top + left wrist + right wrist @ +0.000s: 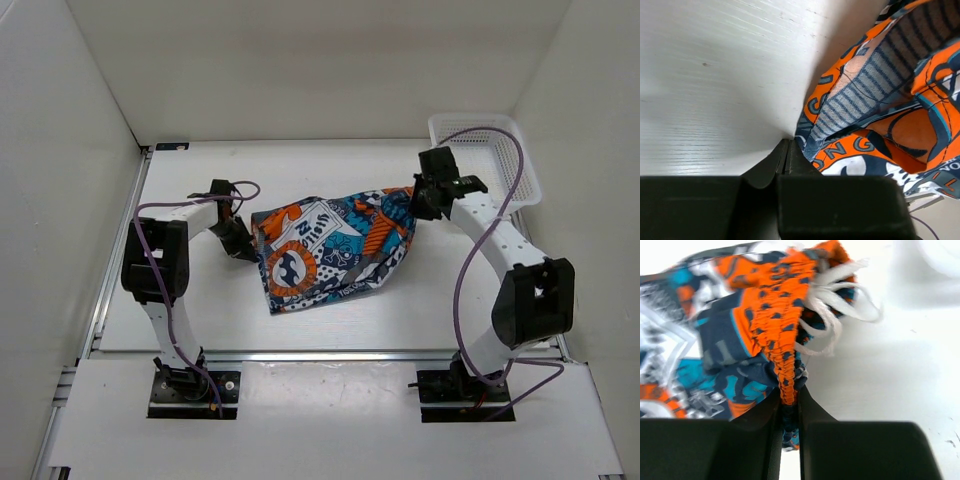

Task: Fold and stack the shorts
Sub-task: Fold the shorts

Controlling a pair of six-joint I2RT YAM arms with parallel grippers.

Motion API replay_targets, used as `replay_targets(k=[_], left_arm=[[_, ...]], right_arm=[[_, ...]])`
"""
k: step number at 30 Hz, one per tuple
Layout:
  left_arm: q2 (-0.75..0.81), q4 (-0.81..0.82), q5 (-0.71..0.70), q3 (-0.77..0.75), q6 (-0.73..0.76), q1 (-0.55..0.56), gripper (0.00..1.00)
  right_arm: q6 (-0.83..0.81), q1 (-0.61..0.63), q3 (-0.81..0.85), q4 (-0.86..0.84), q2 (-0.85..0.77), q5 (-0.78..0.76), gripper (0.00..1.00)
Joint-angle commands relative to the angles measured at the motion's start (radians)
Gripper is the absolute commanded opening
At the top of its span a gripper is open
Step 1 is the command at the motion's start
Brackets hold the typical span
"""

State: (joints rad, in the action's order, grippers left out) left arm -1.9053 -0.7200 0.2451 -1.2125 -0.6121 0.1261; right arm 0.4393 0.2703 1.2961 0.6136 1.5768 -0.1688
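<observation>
The shorts [330,245] lie bunched in the middle of the table, in teal, orange, navy and white print. My right gripper [417,197] is shut on the orange elastic waistband [785,365] at their right end, and the white drawstring [832,295] hangs loose just beyond it. My left gripper [243,247] is at the shorts' left edge with its tips low at the table. Its jaws are pressed together at the tip [787,150]. The hem [840,150] lies against the right finger, and no fabric shows between the jaws.
A white mesh basket [500,150] stands at the back right corner, just behind the right arm. White walls close in the table on three sides. The table's metal rail [110,280] runs along the left edge.
</observation>
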Motion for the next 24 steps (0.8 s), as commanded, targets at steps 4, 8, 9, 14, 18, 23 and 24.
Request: replay_targets(k=[4, 8, 9, 14, 18, 23, 24], left_arm=[[-0.001, 0.019, -0.032, -0.005, 0.003, 0.021, 0.1], [-0.014, 0.019, -0.023, -0.015, 0.012, 0.021, 0.1], [-0.014, 0.019, -0.023, -0.015, 0.012, 0.021, 0.1], [-0.034, 0.019, -0.013, -0.015, 0.021, 0.021, 0.1], [-0.034, 0.019, -0.023, -0.015, 0.021, 0.021, 0.1], [-0.034, 0.019, -0.023, -0.024, 0.021, 0.021, 0.1], [-0.034, 0.019, -0.023, -0.024, 0.021, 0.021, 0.1]], right_arm=[[0.01, 0.249, 0.195, 0.109, 0.011, -0.135, 0.0], [0.047, 0.409, 0.36, 0.179, 0.155, -0.205, 0.0], [0.047, 0.467, 0.437, 0.195, 0.184, -0.222, 0.0], [0.076, 0.608, 0.604, 0.23, 0.351, -0.239, 0.0], [0.076, 0.673, 0.712, 0.253, 0.452, -0.23, 0.0], [0.067, 0.725, 0.816, 0.267, 0.545, -0.221, 0.0], [0.067, 0.737, 0.816, 0.267, 0.558, -0.221, 0.0]])
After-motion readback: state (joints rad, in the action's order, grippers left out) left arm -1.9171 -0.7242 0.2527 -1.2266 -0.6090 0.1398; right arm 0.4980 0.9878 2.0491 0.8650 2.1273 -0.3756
